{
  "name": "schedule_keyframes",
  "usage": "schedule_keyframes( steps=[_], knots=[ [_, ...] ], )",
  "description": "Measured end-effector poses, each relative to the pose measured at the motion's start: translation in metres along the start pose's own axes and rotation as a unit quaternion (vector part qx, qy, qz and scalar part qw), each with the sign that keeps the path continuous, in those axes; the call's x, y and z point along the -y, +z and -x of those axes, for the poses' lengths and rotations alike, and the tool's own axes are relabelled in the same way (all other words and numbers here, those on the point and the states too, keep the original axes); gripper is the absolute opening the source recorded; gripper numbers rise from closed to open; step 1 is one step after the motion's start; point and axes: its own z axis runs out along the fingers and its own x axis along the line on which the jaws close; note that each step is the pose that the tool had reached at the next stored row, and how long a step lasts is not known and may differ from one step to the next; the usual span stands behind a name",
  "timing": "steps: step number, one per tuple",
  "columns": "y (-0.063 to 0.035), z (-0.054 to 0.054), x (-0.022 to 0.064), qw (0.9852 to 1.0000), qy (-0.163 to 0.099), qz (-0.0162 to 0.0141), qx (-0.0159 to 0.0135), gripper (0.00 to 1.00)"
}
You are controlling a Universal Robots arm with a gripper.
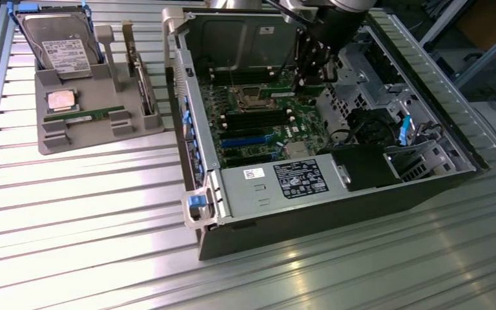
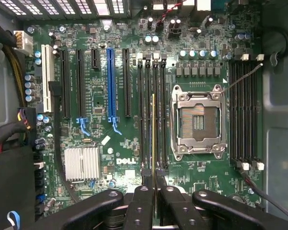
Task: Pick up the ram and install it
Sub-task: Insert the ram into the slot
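One ram (image 2: pixel 153 139) stands clamped edge-on in the tool (image 2: pixel 153 187), one spare ram (image 1: pixel 82 117) apparently lying on the tray (image 1: pixel 93 137).

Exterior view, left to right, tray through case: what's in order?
Order: hard drive → upright card → CPU socket → tool gripping the ram → blue cable.

You've got a green motherboard (image 2: pixel 129 139), one blue slot (image 2: pixel 110 81), a ribbed silver heatsink (image 2: pixel 81 163), a yellow-green ram (image 2: pixel 153 139) and a black gripper (image 2: pixel 153 176).
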Motion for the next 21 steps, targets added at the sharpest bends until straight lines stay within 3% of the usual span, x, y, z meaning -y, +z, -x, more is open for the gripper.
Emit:
schedule_keyframes(
  steps=[21],
  knots=[
    [0.0126,-0.001,0.0006,1.0,0.0,0.0,0.0,0.13]
  ],
)
